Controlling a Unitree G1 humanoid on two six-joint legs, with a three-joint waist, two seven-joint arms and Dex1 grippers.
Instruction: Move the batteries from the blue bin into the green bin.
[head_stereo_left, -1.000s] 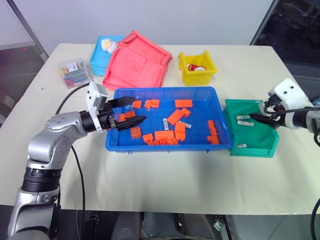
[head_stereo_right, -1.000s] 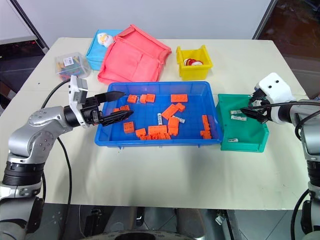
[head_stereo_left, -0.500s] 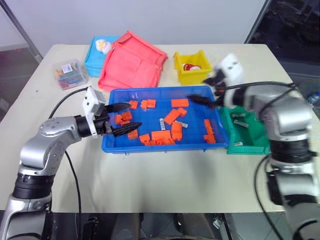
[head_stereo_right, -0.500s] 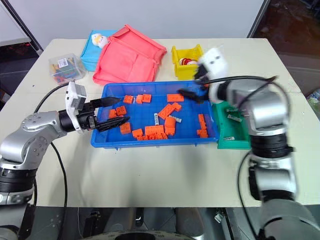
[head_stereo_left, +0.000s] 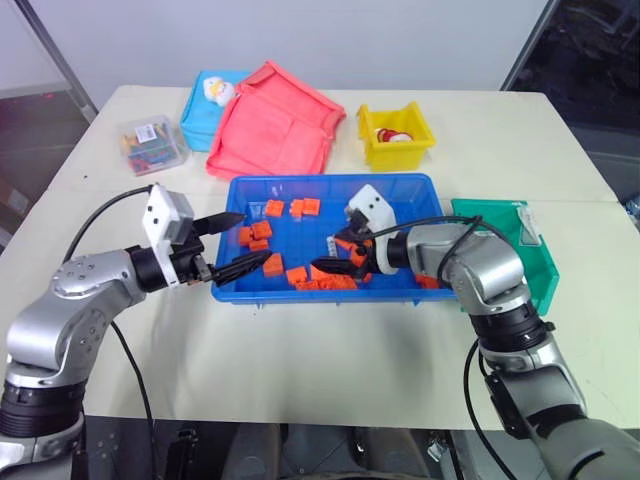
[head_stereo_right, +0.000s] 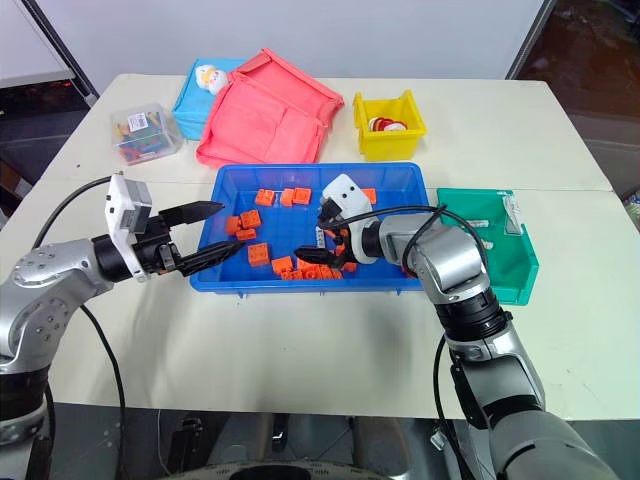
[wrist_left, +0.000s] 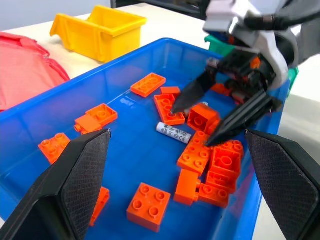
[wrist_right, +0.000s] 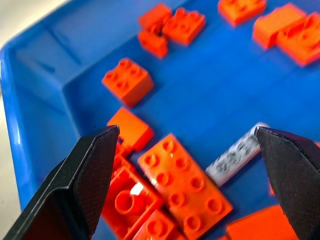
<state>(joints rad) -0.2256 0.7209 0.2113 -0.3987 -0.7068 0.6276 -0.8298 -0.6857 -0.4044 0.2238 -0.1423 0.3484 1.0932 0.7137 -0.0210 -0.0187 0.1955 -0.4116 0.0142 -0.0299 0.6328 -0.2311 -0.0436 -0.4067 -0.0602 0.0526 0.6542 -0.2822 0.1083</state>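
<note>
While my left end effector (head_stereo_left: 232, 242) hangs spread over the left rim of the blue bin (head_stereo_left: 395, 187) in the middle of the frame, my right end effector (head_stereo_left: 334, 255) is down inside that bin, fingers wide apart and gripping nothing. Between its fingers, among orange bricks (head_stereo_left: 272, 264), lies one battery (wrist_left: 173, 132) on the bin floor. Right of the blue bin sits the green bin (head_stereo_left: 530, 262) with batteries (head_stereo_right: 481, 240) inside. Farther up the counter (head_stereo_left: 300, 360) stand a yellow bin (head_stereo_left: 396, 138) and a red tray (head_stereo_left: 272, 122).
</note>
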